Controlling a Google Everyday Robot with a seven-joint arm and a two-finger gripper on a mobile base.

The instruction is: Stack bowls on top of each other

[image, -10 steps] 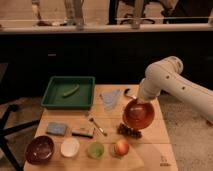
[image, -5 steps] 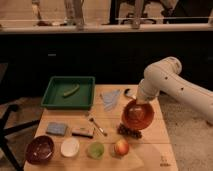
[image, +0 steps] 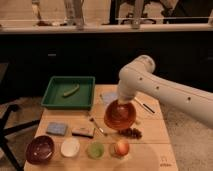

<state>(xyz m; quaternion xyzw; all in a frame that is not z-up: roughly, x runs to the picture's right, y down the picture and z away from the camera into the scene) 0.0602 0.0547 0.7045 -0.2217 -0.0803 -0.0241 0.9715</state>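
The large orange-red bowl [image: 120, 116] hangs tilted above the middle right of the wooden table [image: 150, 131]. My gripper [image: 121, 102] holds it by its far rim, at the end of the white arm [image: 165, 92] that reaches in from the right. The dark maroon bowl [image: 40, 149] stands at the table's front left corner, well to the left of and below the held bowl. An apple [image: 121, 148] lies at the front, just under the orange-red bowl.
A green tray [image: 85, 97] holding a green vegetable [image: 71, 90] stands at the back left. A blue sponge [image: 56, 128], dark bar [image: 82, 132], spoon [image: 97, 126], white cup [image: 70, 147], green cup [image: 95, 149] and dark cluster [image: 131, 133] lie around. A chair [image: 7, 125] stands left.
The arm has carried the orange-red bowl to the left, from the table's right side toward its middle. The maroon bowl and the other items have not moved.
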